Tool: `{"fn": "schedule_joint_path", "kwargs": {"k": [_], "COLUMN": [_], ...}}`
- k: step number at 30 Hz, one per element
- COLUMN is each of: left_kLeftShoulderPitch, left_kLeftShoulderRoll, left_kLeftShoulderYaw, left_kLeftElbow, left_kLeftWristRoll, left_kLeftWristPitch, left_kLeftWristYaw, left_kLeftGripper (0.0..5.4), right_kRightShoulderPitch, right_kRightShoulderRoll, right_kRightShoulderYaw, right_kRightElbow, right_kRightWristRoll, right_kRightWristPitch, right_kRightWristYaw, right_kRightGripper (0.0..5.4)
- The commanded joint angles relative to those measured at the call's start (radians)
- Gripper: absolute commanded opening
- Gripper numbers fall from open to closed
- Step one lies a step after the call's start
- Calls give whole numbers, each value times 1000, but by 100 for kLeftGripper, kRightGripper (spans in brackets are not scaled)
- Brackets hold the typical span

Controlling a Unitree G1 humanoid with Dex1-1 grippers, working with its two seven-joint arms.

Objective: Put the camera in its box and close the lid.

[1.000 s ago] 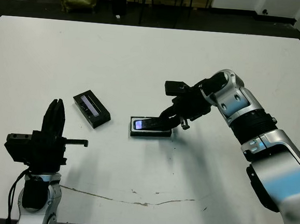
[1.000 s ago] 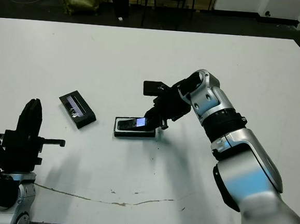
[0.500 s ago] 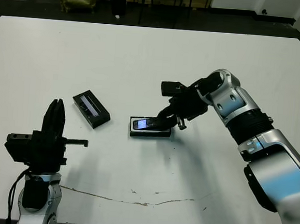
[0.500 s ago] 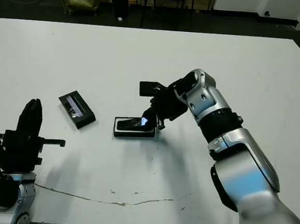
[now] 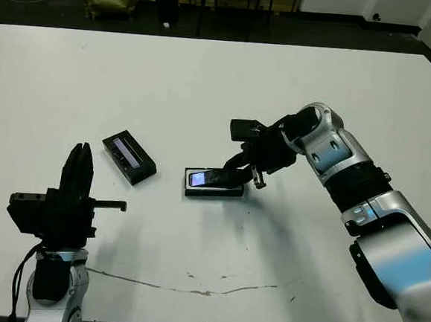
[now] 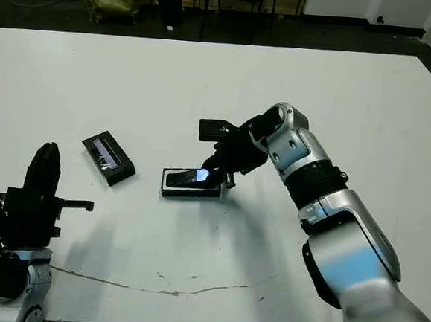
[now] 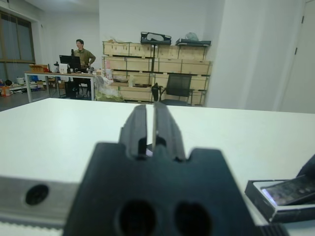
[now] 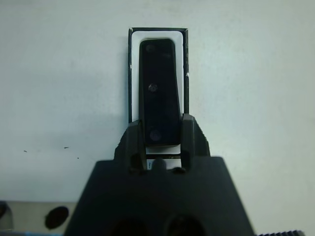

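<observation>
Right wrist view shows the right gripper (image 8: 160, 135) fingers clamped on the camera (image 8: 158, 91), held over the box (image 8: 132, 73) on the surface; released tilted, it could perch on the rim, blocking the lid (image 5: 129, 156).

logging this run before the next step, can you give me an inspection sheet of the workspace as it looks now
surface: white table, thin dark crack line near its front edge.
job's things: camera lies over the white-lined box, its near end between the right fingers; whether it is fully seated, cannot tell. lid lies flat on the table, apart from the box, on the robot's left.
clutter: nothing seen on the table.
grippers: right gripper shut on the camera's end; left gripper shut, empty, raised near the table's front left.
cables: dark cable by the left arm's base.
surroundings: chairs, shelves with wooden crates, a person at a desk far off.
</observation>
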Motion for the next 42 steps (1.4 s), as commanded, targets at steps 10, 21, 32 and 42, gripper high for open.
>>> {"fn": "schedule_joint_path", "kwargs": {"k": [10,21,32,42], "left_kLeftShoulderPitch": [16,14,21,22], "left_kLeftShoulderRoll": [-5,-4,-8,-3], "left_kLeftShoulderYaw": [-4,-2,-5,-5], "left_kLeftElbow": [-1,9,-6,-7], "left_kLeftWristRoll": [-11,-10,-5,-9], "left_kLeftWristPitch": [28,18,35,35], "left_kLeftWristYaw": [2,2,12,7], "left_kLeftGripper": [0,0,0,0], "right_kRightShoulderPitch": [-23,-26,-28,-73], "right_kRightShoulderRoll": [19,19,-4,-27], "right_kRightShoulderYaw": [60,44,-4,-62], "right_kRightElbow": [66,88,36,9], "right_kRightWristRoll": [-16,-12,9,45], "right_kRightWristPitch": [-179,-170,-171,-106], "right_kRightWristYaw": [98,122,70,89], "right_kRightGripper": [286,529,539,539]}}
